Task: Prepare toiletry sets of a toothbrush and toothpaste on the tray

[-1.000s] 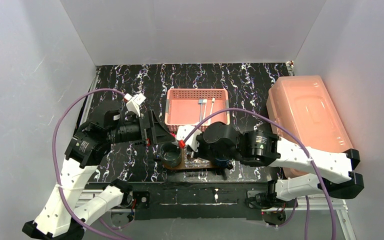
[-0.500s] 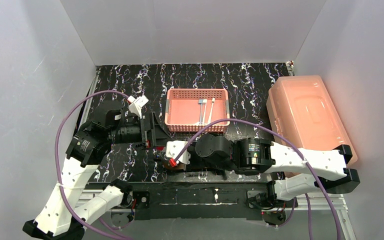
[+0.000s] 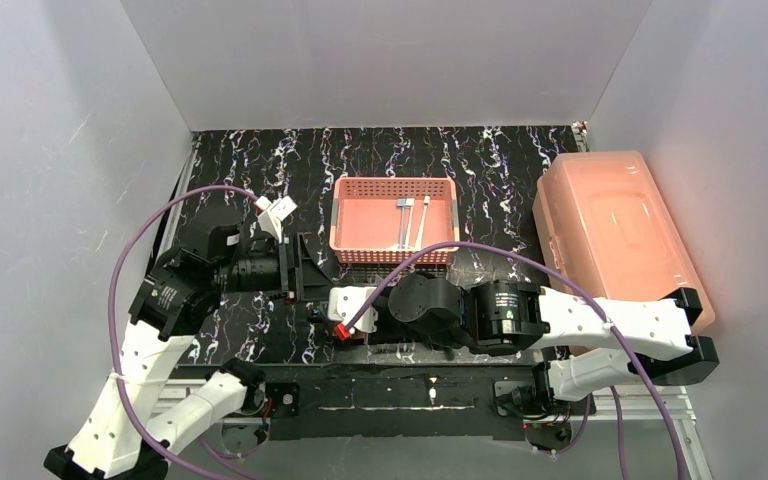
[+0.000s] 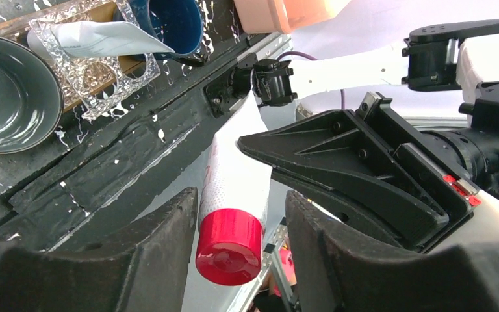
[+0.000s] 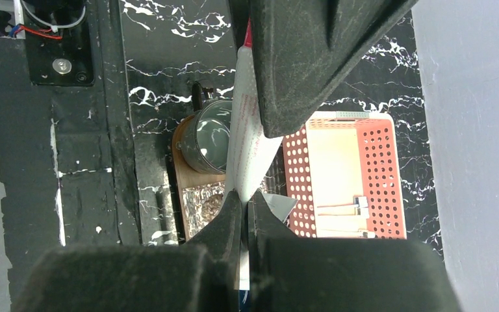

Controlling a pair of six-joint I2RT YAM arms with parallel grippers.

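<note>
Here the right gripper (image 5: 245, 207) pinches the toothpaste tube (image 4: 232, 172). The left gripper (image 4: 239, 214), jaws spread, flanks its red cap (image 4: 229, 250).

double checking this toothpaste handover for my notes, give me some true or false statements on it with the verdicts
1. The right gripper is shut on the flat end of a white toothpaste tube. True.
2. That tube's cap is blue. False: it is red and sits between the fingers of the left gripper.
3. Three toothbrushes lie in the pink basket. True.
4. The large pink box has its lid off. False: the lid is on.
5. The glass dish on the tray is empty. False: a second tube lies in it.
</note>
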